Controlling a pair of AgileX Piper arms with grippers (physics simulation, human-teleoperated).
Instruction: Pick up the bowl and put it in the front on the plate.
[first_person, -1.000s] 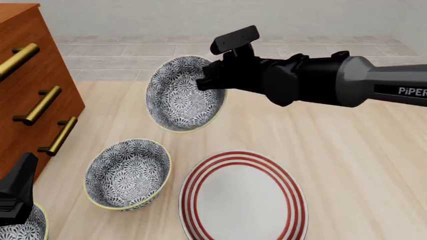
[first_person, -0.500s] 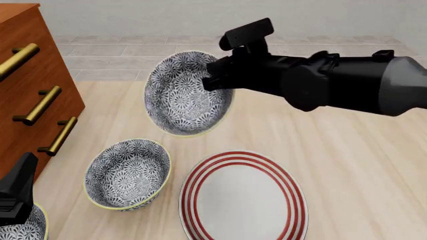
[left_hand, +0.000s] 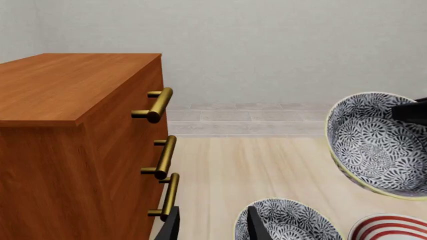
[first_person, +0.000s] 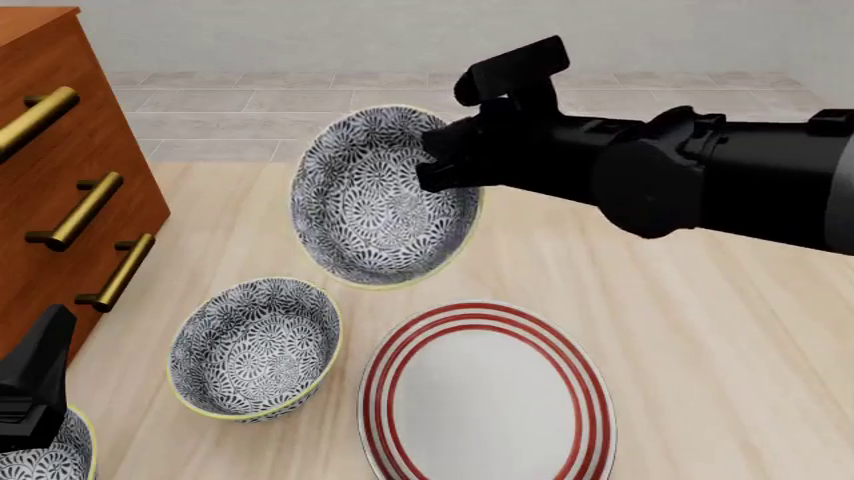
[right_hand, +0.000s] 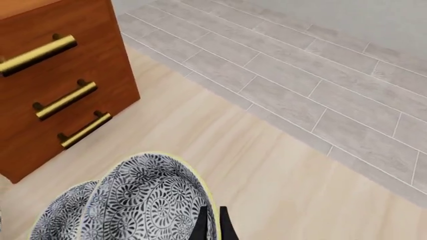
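Observation:
My right gripper (first_person: 443, 165) is shut on the rim of the floral bowl (first_person: 380, 195), holding it tilted in the air, its inside facing the camera. The bowl hangs beyond the far left edge of the red-ringed white plate (first_person: 487, 395), which lies flat at the table's front. In the right wrist view the fingers (right_hand: 212, 226) pinch the bowl's pale yellow rim (right_hand: 157, 197). From the left wrist the held bowl (left_hand: 377, 145) and part of the plate (left_hand: 393, 227) show. My left gripper (left_hand: 212, 227) is open and empty, low at the front left (first_person: 34, 385).
A second floral bowl (first_person: 254, 345) stands on the table left of the plate. A third one (first_person: 47, 460) peeks in at the front left corner beside my left gripper. A wooden dresser (first_person: 67, 170) with brass handles lines the left side.
My right arm has carried the bowl slightly right and nearer to the camera, a little lower toward the plate. The left arm and the other bowls have not moved.

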